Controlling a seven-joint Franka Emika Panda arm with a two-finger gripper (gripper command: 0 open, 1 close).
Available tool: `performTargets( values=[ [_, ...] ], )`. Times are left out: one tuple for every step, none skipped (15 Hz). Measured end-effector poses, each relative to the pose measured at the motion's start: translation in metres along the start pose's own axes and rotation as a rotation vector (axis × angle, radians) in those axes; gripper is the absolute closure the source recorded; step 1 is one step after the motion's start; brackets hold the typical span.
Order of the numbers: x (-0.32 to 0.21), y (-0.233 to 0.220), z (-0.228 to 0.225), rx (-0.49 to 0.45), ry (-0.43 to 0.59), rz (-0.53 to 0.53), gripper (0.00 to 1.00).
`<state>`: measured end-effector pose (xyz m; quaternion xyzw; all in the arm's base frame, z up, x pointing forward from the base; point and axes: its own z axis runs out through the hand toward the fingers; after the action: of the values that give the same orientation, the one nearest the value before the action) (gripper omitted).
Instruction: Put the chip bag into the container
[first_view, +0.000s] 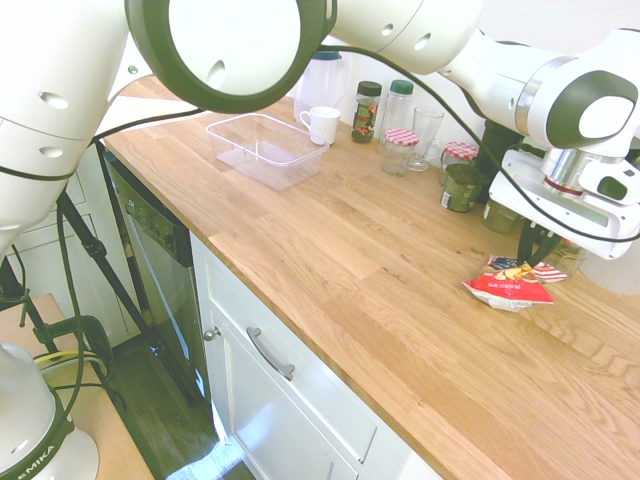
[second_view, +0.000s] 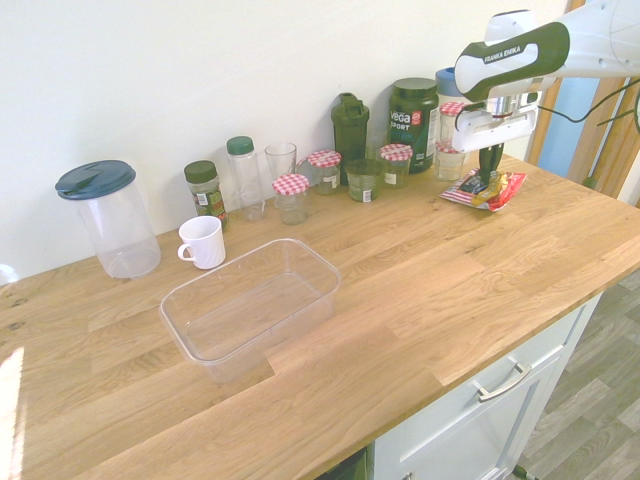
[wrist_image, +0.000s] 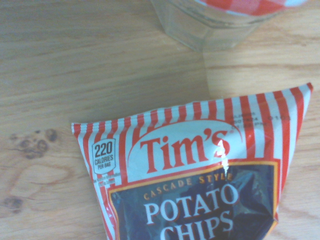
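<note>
- The wooden counter (second_view: 420, 290) is seen carrying everything.
- The container (second_view: 250, 305) is found empty, well apart from the gripper, along the counter toward the white mug (second_view: 203, 242).
- The chip bag (second_view: 486, 189) is pinched directly beneath the down-pointing gripper (second_view: 487, 178), fingers pressed onto it, near the jars.

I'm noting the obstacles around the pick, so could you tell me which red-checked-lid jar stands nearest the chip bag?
The jar at the wall end, behind the end effector above the chip bag; another stands right by it, and the other three stand further along, toward the container.
</note>
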<state>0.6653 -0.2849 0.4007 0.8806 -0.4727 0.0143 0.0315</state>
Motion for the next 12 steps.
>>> performTargets(
  values=[
    [-0.006, -0.006, -0.012, 0.009, 0.012, -0.011, 1.0],
    [-0.014, -0.012, -0.027, 0.019, 0.025, -0.025, 1.0],
    [-0.026, -0.019, -0.044, 0.028, 0.04, -0.039, 1.0],
    [-0.044, -0.026, -0.062, 0.033, 0.055, -0.054, 1.0],
    [-0.064, -0.035, -0.079, 0.033, 0.072, -0.067, 1.0],
    [-0.087, -0.044, -0.093, 0.029, 0.089, -0.079, 1.0],
    [-0.111, -0.054, -0.106, 0.023, 0.106, -0.09, 1.0],
    [-0.138, -0.066, -0.114, 0.017, 0.12, -0.099, 1.0],
    [-0.165, -0.08, -0.12, 0.008, 0.139, -0.108, 1.0],
    [-0.192, -0.093, -0.123, -0.002, 0.158, -0.115, 1.0],
    [-0.22, -0.107, -0.126, -0.01, 0.176, -0.123, 1.0],
    [-0.247, -0.119, -0.13, -0.014, 0.191, -0.131, 1.0]
  ],
)
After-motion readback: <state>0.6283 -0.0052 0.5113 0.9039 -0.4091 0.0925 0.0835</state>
